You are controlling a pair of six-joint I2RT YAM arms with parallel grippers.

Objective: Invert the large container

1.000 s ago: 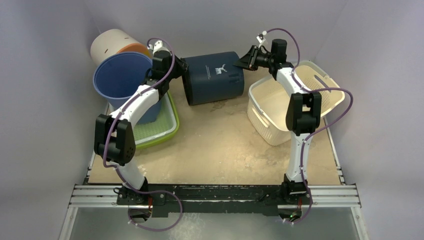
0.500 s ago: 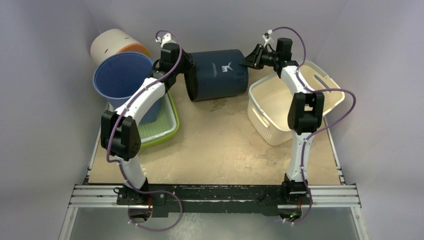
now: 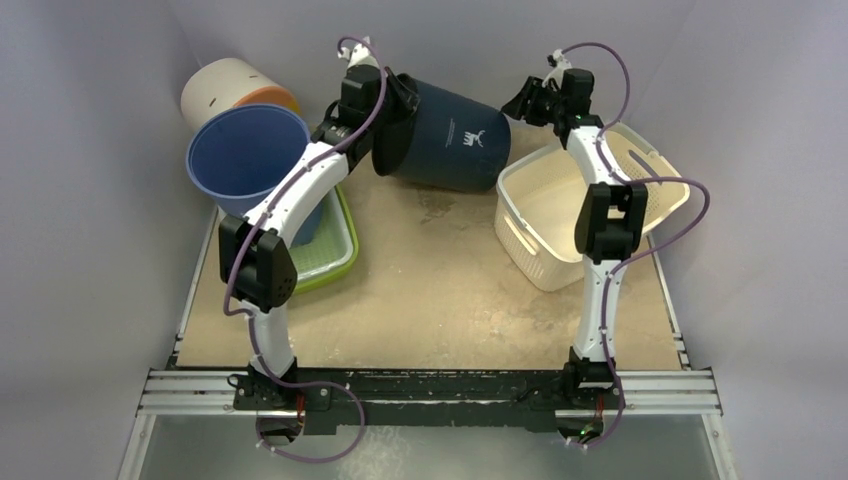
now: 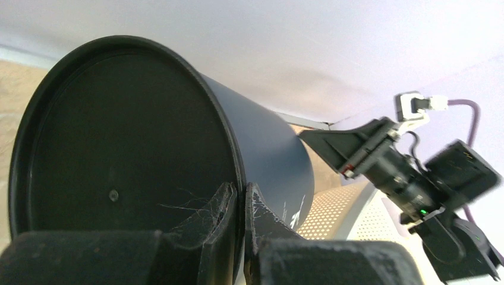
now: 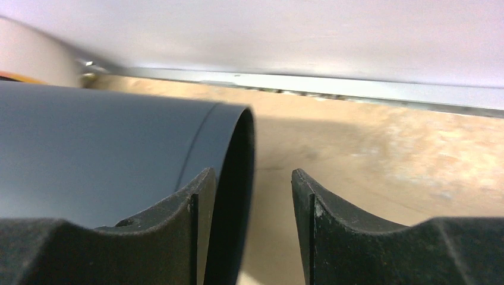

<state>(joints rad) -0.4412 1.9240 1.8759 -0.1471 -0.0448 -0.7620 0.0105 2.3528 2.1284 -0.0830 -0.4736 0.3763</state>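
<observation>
A: Where is the large container [image 3: 450, 135] on the table [image 3: 430, 290]?

B: Upper centre of the overhead view, tilted. Its long axis runs left to right. The closed base is up at the left, and the mouth points down to the right, toward the corner of the white basket [image 3: 525, 240].

A: Which arm has it?

B: The left. The left gripper [image 4: 238, 190] is pinched tight on the base rim. The right gripper [image 5: 251, 173] has its jaws about half apart. The mouth rim stands between them, close beside one finger, but nothing is clamped.

A: So what does the turn depend on?

B: I'd say the left arm alone. It holds the high end, so swinging the base further over the mouth should set the container mouth-down. The right gripper is at the mouth end and needs to stay out of the way.

A: And a second ago?

B: The container lay on its side, lower in the frame. The right gripper was against its mouth end. Since then the left arm has raised the base, and the right jaws have widened.
</observation>
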